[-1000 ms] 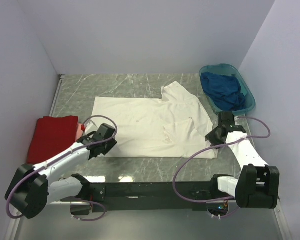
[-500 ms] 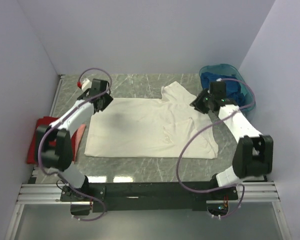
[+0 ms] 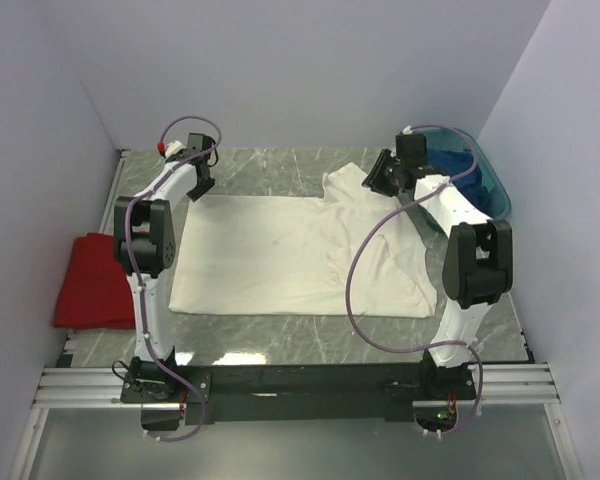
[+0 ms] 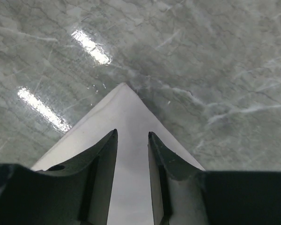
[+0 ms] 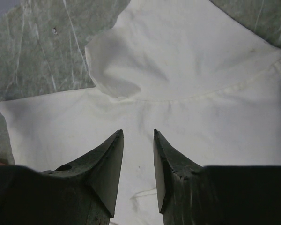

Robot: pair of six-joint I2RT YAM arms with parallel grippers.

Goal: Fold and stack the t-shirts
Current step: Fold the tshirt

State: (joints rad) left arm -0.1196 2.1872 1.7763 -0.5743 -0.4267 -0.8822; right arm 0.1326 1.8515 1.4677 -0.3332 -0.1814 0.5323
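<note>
The cream-white t-shirt (image 3: pixel 290 255) lies spread flat in the middle of the table. Its far left corner (image 4: pixel 124 101) lies just beyond my left gripper's (image 4: pixel 132 135) open jaws. My left gripper (image 3: pixel 200 185) sits at that far left corner. My right gripper (image 3: pixel 378 178) is open and empty above the shirt's far right part, near a folded sleeve (image 5: pixel 117 70); in its wrist view the gripper (image 5: pixel 138 133) hangs over the cloth. The red t-shirt (image 3: pixel 95 280) lies folded at the left edge. The dark blue t-shirt (image 3: pixel 458 175) is in the basin.
The teal plastic basin (image 3: pixel 495 180) stands at the far right by the wall. Grey marble table (image 3: pixel 270 165) shows beyond the shirt. Walls close in on the left, the back and the right.
Both arms have swung from the near side of the shirt to its far edge. The left gripper now sits at the far left corner, the right one at the far right part.
</note>
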